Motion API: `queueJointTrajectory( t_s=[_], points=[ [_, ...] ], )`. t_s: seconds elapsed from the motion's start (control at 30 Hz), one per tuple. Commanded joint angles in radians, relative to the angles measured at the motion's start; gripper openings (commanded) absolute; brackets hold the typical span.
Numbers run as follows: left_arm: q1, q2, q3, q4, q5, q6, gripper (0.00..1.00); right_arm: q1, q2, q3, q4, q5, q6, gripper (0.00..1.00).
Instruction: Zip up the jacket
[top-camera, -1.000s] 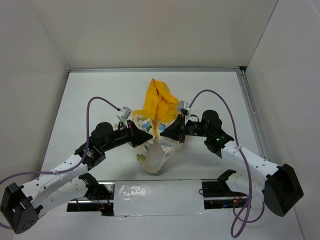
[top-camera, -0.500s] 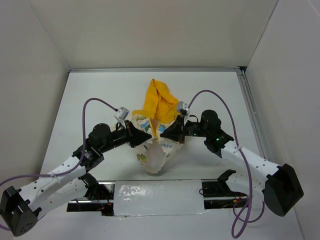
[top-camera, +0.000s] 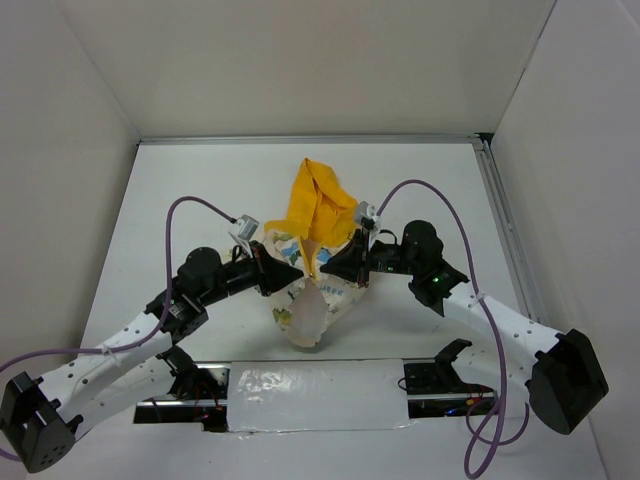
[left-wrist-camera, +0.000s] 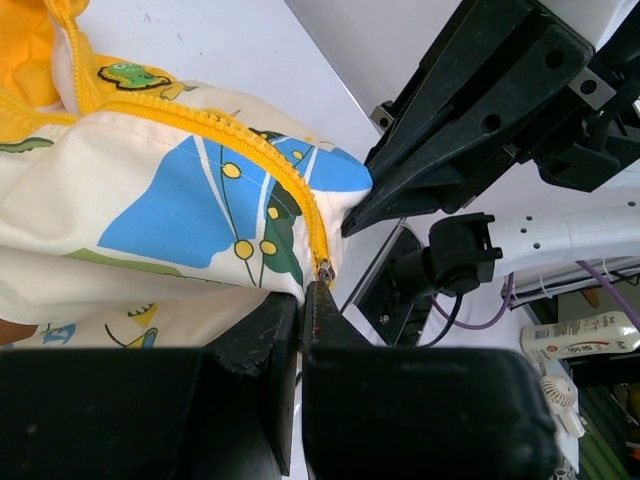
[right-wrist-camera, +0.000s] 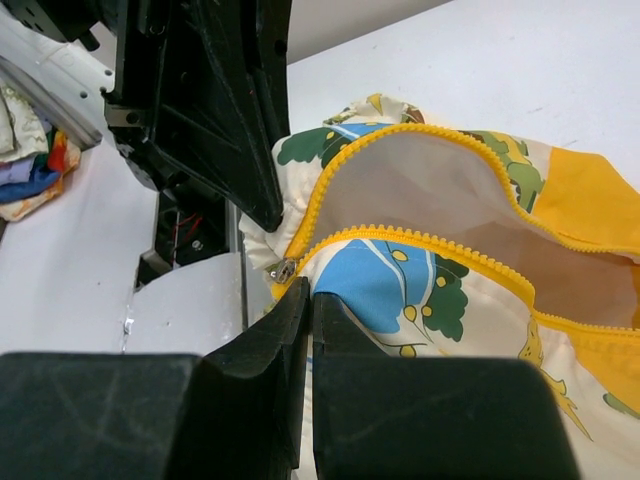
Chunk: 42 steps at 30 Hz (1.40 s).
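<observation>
Jacket (top-camera: 318, 212) between both jaws (on table (top-camera: 200, 180))

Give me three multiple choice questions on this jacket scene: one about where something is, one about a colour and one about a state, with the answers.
1. Where does the hood lie?
A) at the jacket's far end, toward the back wall
B) at its near end
C) tucked under it

2. What colour are the zipper teeth?
A) black
B) yellow
C) red

3. How do the zipper teeth stand?
A) closed to the top
B) open, the two rows apart
C) hidden under a flap

Answers:
1 A: the top view shows the yellow hood spread beyond the printed body toward the wall.
2 B: both wrist views show yellow teeth.
3 B: the right wrist view shows the two rows parted, with the inside showing between them.
</observation>
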Motion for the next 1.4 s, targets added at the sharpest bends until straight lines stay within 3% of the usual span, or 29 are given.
queueJointTrajectory(
  t_s=[0.0,0.17,0.47,0.77,1.17,1.37],
  points=[
    [0.003,-0.021,-0.002,0.084,0.029,0.023,0.00,0.008,-0.022,0.021,0.053,0.021,0.014,0.00],
    [0.003,-0.018,-0.006,0.098,0.043,0.030,0.00,0.009,-0.002,0.026,0.092,0.016,0.043,0.00],
    [0.005,-0.008,-0.032,0.153,0.061,0.002,0.00,0.026,-0.011,-0.054,0.307,0.013,0.142,0.00],
    [0.005,-0.015,-0.032,0.164,0.163,-0.003,0.00,0.038,-0.004,-0.078,0.362,0.090,0.153,0.00],
    [0.005,-0.004,-0.057,0.130,0.163,-0.027,0.00,0.038,-0.094,-0.111,0.401,0.159,0.161,0.00],
    [0.005,-0.014,-0.065,0.144,0.193,-0.023,0.00,0.058,-0.163,-0.178,0.440,0.294,0.212,0.00]
  ],
)
